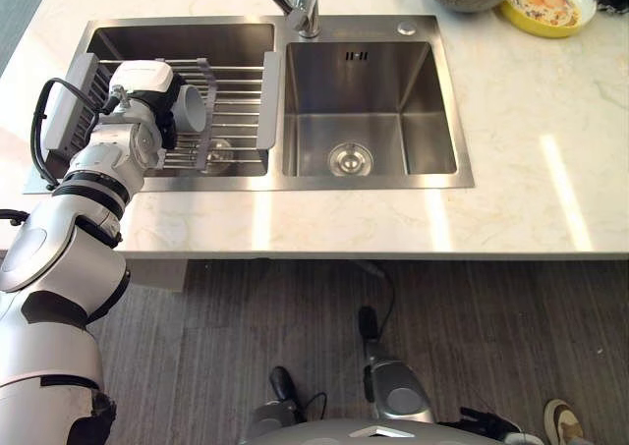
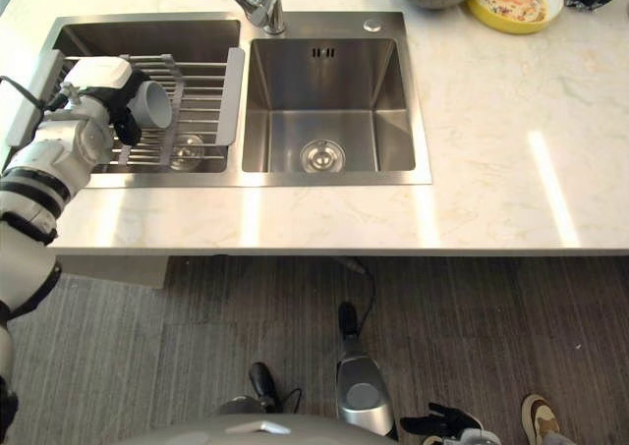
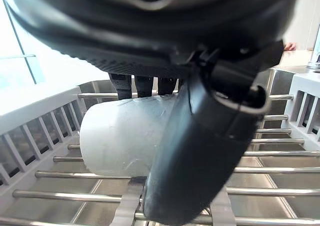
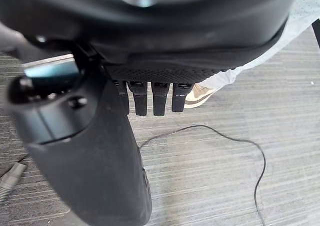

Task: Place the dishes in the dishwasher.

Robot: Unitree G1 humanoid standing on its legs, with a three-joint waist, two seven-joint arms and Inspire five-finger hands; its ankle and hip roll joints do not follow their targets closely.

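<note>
The left hand (image 1: 147, 96) is open round a pale grey cup (image 1: 191, 108), thumb across its side, about to grip it as it lies on its side on the rack (image 1: 236, 101) in the left sink basin (image 1: 177, 42); the cup's long axis runs level, mouth toward the faucet (image 1: 300, 3). The right hand (image 4: 100, 151) hangs relaxed and empty over the floor, far from the sink.

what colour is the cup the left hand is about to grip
Pale grey cup, clearest in the left eye view, about to be gripped by the left hand.

Grey cup (image 1: 191, 108), yellow plate (image 1: 550, 8), steel sink (image 1: 369, 101).
</note>
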